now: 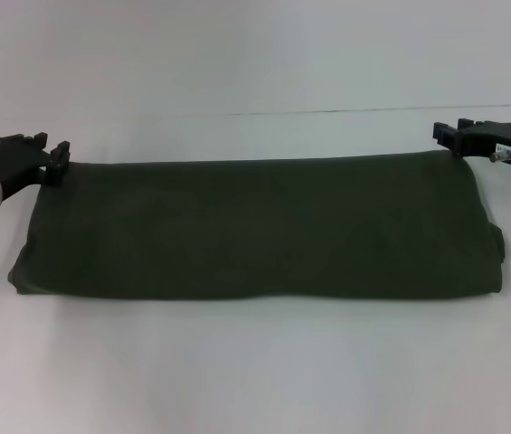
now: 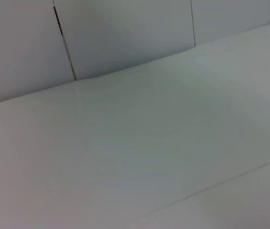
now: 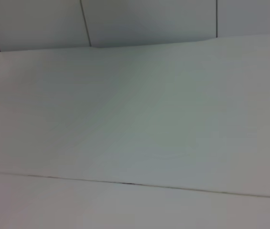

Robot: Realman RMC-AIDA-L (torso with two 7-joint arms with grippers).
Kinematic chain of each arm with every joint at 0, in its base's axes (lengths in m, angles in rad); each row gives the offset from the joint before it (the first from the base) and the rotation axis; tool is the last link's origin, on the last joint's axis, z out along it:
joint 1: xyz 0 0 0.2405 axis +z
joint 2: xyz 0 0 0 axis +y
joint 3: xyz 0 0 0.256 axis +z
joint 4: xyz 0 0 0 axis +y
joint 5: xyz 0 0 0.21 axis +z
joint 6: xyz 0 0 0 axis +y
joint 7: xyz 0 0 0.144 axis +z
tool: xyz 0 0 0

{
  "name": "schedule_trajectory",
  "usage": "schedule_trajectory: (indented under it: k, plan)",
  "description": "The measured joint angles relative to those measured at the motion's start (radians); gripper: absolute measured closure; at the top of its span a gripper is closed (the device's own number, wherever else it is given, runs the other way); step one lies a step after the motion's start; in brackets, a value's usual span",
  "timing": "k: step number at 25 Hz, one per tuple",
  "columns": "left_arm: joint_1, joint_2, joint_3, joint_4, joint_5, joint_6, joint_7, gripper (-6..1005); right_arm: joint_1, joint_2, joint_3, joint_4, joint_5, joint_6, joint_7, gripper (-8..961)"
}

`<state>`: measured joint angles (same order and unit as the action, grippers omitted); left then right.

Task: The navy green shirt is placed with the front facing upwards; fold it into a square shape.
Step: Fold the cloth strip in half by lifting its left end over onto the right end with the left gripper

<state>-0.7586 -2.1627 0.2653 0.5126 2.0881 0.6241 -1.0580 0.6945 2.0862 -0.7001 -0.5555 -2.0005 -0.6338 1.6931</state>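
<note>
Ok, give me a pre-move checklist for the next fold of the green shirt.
1. Navy green shirt lies as a long flat band: ok.
2. Plain side up, no print showing: ok.
3. Left hand at the far left corner: ok.
4. Right hand at the far right corner: ok.
5. Either hand's grip on the cloth: cannot tell.
6. Right end's edges aligned: not ok, a layer sticks out.

Even, soft overhead light on white table (image 1: pixel 255 380); no glare. Faint shadow along near edge of dark shirt (image 1: pixel 255 226), folds barely readable. Both wrist views soft, featureless, grey-green tinted.
</note>
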Motion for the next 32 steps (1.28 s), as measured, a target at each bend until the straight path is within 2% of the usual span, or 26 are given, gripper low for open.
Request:
schedule_trajectory:
  k: [3, 8, 11, 13, 17, 20, 25, 28, 32]
  plan:
    - [0.000, 0.000, 0.000, 0.000, -0.002, 0.001, 0.001, 777, -0.004, 0.000, 0.004, 0.000, 0.000, 0.000, 0.006, 720]
    - [0.002, 0.002, -0.003, 0.004, -0.068, 0.004, -0.020, 557, -0.018, 0.000, 0.010, -0.017, 0.004, -0.047, 0.016, 515]
    - [0.008, 0.011, -0.002, 0.010, -0.081, 0.020, -0.084, 449, -0.040, 0.000, 0.009, -0.046, 0.030, -0.118, 0.011, 260]
    - [0.016, 0.023, -0.001, 0.011, -0.078, 0.054, -0.141, 377, -0.062, 0.000, 0.005, -0.065, 0.061, -0.178, -0.002, 250]
    - [0.061, 0.062, -0.004, 0.025, -0.074, 0.232, -0.276, 377, -0.110, 0.000, 0.003, -0.100, 0.115, -0.307, -0.061, 235]
    - [0.105, 0.079, -0.008, 0.060, -0.075, 0.370, -0.350, 378, -0.140, 0.000, 0.008, -0.105, 0.155, -0.384, -0.107, 235]
    - [0.201, 0.084, -0.006, 0.191, 0.005, 0.641, -0.459, 378, -0.185, 0.000, 0.010, -0.100, 0.212, -0.446, -0.160, 236]
    - [0.250, 0.085, -0.010, 0.262, 0.090, 0.714, -0.526, 378, -0.196, 0.000, 0.010, -0.098, 0.221, -0.467, -0.163, 236]
    - [0.292, 0.084, -0.024, 0.319, 0.177, 0.732, -0.613, 379, -0.197, 0.002, 0.008, -0.095, 0.222, -0.485, -0.173, 237]
